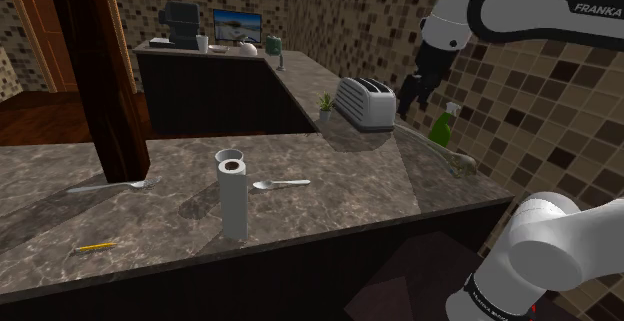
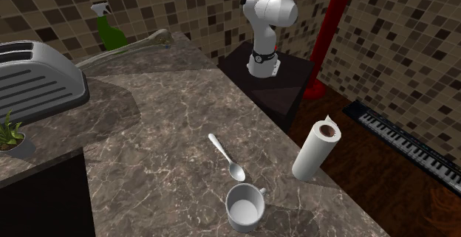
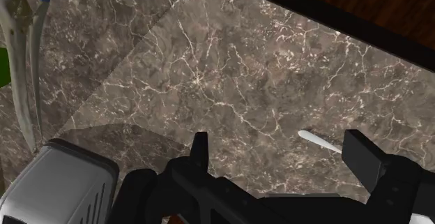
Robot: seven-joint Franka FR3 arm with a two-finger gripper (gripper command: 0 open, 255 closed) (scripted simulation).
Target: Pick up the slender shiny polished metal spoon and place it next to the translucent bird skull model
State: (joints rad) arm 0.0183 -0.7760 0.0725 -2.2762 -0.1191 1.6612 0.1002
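The slender shiny spoon [image 1: 280,183] lies flat on the dark marble counter [image 1: 350,169], bowl toward a white cup [image 1: 230,156]; the second exterior view shows the spoon [image 2: 225,156] just beside that cup [image 2: 245,206]. The translucent bird skull [image 1: 447,155], with a long beak, lies on the counter near the wall, past the toaster; the same skull [image 3: 21,55] appears in the wrist view. My black gripper [image 1: 409,107] hangs high above the counter between toaster and skull. Seen from the wrist, the gripper [image 3: 279,153] is open and empty, the spoon's handle tip [image 3: 317,140] showing between the fingers far below.
A paper towel roll [image 1: 233,197] stands upright next to the cup. A silver toaster [image 1: 365,102], a small plant [image 1: 325,102] and a green spray bottle [image 1: 443,124] stand toward the wall. A dark pillar [image 1: 105,69], a second utensil [image 1: 110,185] and a yellow pencil [image 1: 97,245] are at the shoulder view's left.
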